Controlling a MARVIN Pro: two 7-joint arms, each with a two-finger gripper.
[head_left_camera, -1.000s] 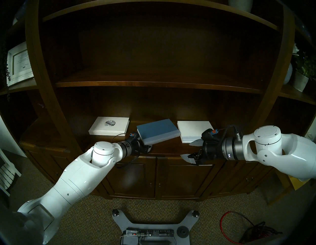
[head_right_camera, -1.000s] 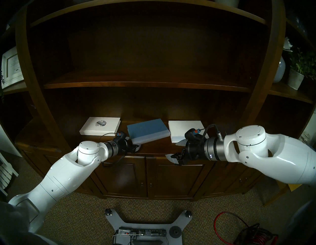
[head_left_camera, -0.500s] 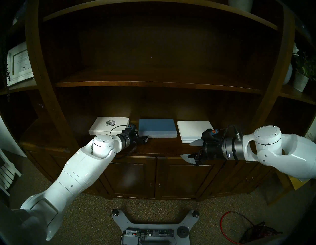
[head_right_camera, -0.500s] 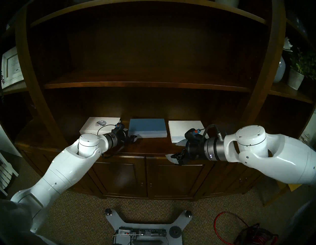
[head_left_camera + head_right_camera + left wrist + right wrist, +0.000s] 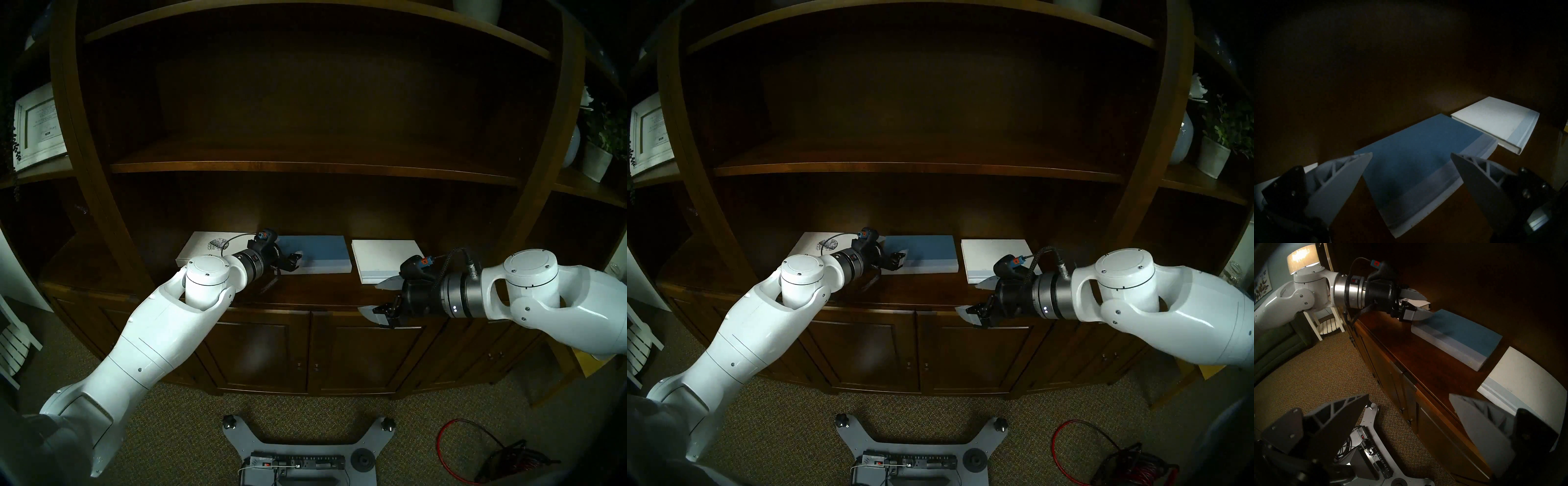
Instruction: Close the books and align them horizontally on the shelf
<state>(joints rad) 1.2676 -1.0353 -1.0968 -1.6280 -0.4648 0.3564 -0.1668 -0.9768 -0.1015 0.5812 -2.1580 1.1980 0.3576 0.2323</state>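
Three closed books lie flat in a row on the dark-brown shelf ledge (image 5: 322, 292): the white book with the speckled oval (image 5: 200, 249) at left, partly hidden by my left wrist, the blue book (image 5: 319, 253) in the middle, and the plain white book (image 5: 383, 256) at right. My left gripper (image 5: 295, 261) is open and empty over the blue book's left end (image 5: 1415, 152); it does not touch it. My right gripper (image 5: 369, 298) is open and empty, in front of the plain white book's (image 5: 1525, 383) front-left corner, at the ledge's front edge.
A thinner shelf board (image 5: 305, 168) runs above the ledge. Panelled cabinet doors (image 5: 305, 353) are below. A white-framed picture (image 5: 37, 125) stands at far left, a vase and potted plant (image 5: 597, 159) at far right. My base (image 5: 298, 451) and a red cable (image 5: 475, 451) are on the carpet.
The blue book has turned from skewed to square, in line with the other two. My left gripper has moved back and up from its front-left corner to over its left end. The right arm is still.
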